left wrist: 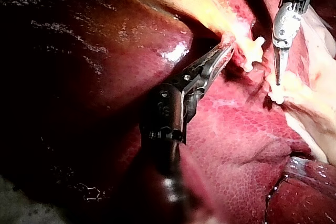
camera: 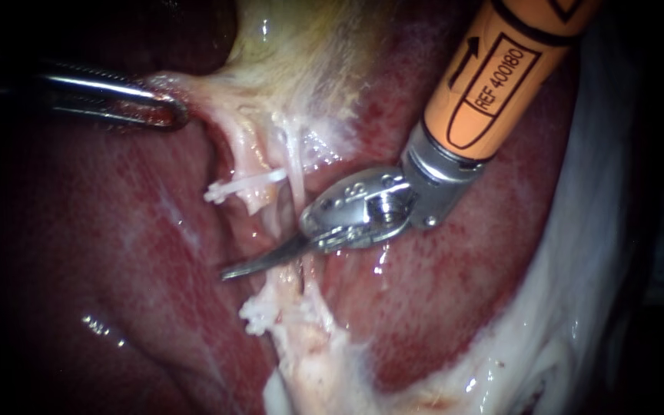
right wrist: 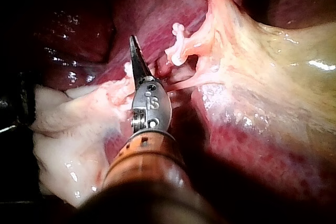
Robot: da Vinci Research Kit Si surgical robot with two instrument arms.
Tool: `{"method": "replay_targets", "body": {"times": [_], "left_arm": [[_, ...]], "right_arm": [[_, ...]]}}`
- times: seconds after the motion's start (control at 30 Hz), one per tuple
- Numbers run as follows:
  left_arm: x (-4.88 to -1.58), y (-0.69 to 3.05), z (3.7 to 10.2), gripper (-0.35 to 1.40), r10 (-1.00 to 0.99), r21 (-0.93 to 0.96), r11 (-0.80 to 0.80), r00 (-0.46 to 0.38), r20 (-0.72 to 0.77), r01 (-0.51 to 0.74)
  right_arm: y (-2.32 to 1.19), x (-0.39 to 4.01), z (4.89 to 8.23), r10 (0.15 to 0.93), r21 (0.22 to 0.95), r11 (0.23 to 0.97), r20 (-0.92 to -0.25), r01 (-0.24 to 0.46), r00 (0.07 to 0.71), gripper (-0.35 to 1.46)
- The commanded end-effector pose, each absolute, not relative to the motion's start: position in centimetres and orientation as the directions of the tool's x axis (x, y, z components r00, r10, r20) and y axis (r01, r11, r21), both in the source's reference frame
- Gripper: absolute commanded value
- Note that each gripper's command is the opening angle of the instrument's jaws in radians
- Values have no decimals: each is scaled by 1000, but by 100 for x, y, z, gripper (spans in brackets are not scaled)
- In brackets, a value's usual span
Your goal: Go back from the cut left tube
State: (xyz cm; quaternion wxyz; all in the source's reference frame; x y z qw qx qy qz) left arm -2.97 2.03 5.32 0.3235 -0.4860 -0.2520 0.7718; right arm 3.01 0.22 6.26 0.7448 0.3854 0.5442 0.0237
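Note:
The left tube is cut in two. Its upper stump carries a white clip and its lower stump another white clip. My right instrument, on an orange shaft, lies across the gap between the stumps with its thin blades shut and holding nothing. In its own wrist view the blades point past the lower clip. My left instrument is shut on the pale gallbladder tissue above the tubes and holds it taut; its jaws grip the same fold beside the clip.
Dark red liver surrounds the site. A thin pale strand, a second tube, runs just right of the upper stump. Yellowish gallbladder lies above, and white tissue borders the right side.

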Motion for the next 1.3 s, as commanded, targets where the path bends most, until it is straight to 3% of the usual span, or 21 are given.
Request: {"method": "replay_targets", "body": {"times": [0.03, 0.07, 0.1, 0.17, 0.23, 0.33, 0.5, 0.7, 0.83, 0.93, 1.07, 1.3], "left_arm": [[-297, 203, 533, -35, 744, -704, -663, -318, -587, -254], [-297, 203, 533, -35, 744, -704, -664, -318, -587, -254], [-297, 203, 533, -35, 744, -704, -664, -318, -587, -254], [-297, 203, 533, -35, 744, -704, -664, -318, -587, -254], [-296, 203, 533, -35, 744, -704, -664, -318, -587, -253], [-296, 203, 533, -35, 744, -703, -664, -318, -587, -256], [-296, 204, 534, -35, 744, -703, -664, -318, -587, -256], [-295, 203, 534, -35, 744, -702, -664, -318, -588, -255], [-295, 203, 536, -35, 743, -702, -665, -318, -588, -255], [-295, 203, 536, -35, 743, -702, -665, -318, -588, -256], [-295, 203, 537, -35, 743, -702, -665, -318, -588, -256], [-295, 202, 537, -35, 743, -701, -665, -318, -589, -256]], "right_arm": [[22, 300, 626, 454, 599, 702, -793, 385, 407, -35], [22, 300, 626, 454, 599, 702, -793, 385, 407, -35], [22, 301, 626, 454, 599, 704, -793, 382, 406, -20], [23, 303, 626, 460, 602, 711, -789, 363, 406, 73], [23, 306, 626, 480, 616, 718, -775, 324, 410, 121], [22, 308, 625, 503, 623, 741, -763, 251, 406, 143], [22, 306, 624, 519, 627, 752, -753, 203, 404, 143], [16, 287, 620, 518, 627, 751, -753, 206, 405, 143], [6, 255, 612, 539, 599, 799, -751, 52, 382, 143], [-1, 228, 607, 455, 486, 874, -806, -14, 380, 145], [-5, 188, 601, 344, 354, 933, -834, -61, 431, 145], [13, 132, 582, 300, 285, 951, -772, -117, 561, 145]]}}
